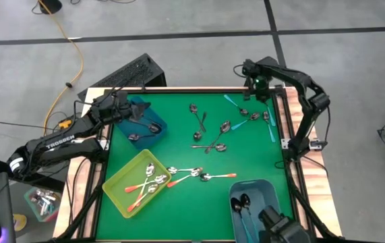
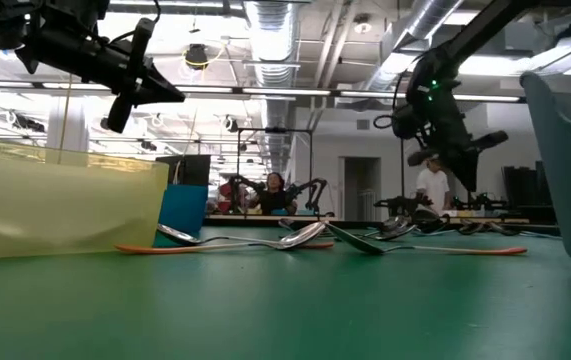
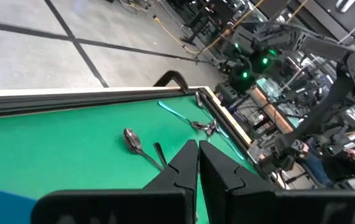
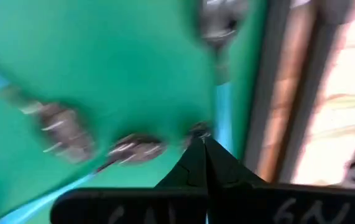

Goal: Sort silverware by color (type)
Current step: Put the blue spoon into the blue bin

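right gripper [image 1: 262, 96]: closed, empty, 1 o'clock | teal-handled spoons [image 1: 268, 121]: clustered | risk: snagging neighbours, mis-sort

floor: grey concrete [image 1: 179, 61] with dark seam lines, orange cable [image 1: 71, 37] trailing across it
ceiling: exposed ducts [image 2: 275, 30] and pipes, bright strip lights
back of room: white walls, doorway [image 2: 357, 190], benches with gear
people: one seated [image 2: 273, 190], one standing [image 2: 430, 185], far behind the table
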Robot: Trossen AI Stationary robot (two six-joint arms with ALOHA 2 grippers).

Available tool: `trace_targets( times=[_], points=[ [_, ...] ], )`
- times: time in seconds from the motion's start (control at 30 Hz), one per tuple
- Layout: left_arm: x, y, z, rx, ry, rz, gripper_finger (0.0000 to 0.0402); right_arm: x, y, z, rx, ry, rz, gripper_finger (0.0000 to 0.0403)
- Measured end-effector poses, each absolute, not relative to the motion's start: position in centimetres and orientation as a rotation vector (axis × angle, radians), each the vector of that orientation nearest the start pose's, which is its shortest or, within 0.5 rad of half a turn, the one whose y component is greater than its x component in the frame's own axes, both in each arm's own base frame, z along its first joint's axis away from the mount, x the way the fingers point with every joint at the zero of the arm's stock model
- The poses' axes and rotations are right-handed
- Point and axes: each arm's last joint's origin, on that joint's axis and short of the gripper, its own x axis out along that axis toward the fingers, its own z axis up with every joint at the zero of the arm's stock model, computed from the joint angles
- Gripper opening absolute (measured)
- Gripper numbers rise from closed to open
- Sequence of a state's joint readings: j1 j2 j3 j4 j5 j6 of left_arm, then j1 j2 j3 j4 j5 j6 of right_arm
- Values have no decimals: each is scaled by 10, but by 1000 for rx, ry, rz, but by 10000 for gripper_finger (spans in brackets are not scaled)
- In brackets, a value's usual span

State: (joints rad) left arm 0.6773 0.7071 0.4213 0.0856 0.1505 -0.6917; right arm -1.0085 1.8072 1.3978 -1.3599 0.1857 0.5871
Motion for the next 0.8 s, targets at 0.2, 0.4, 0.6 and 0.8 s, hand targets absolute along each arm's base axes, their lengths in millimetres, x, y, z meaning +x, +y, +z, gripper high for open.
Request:
trace_targets(
  times=[0.2,0.4,0.6,0.8],
  points=[
    [132,101,244,-718,6,577,0,170,-269,262,1200,1021,-1337,0],
    [131,101,244,-653,19,600,0,193,-274,284,1197,636,-1332,0],
    [131,101,244,-663,21,604,0,207,-271,264,1413,247,-1752,1],
    [131,101,243,-654,31,585,0,211,-269,253,1521,-150,-1913,1]
  ],
)
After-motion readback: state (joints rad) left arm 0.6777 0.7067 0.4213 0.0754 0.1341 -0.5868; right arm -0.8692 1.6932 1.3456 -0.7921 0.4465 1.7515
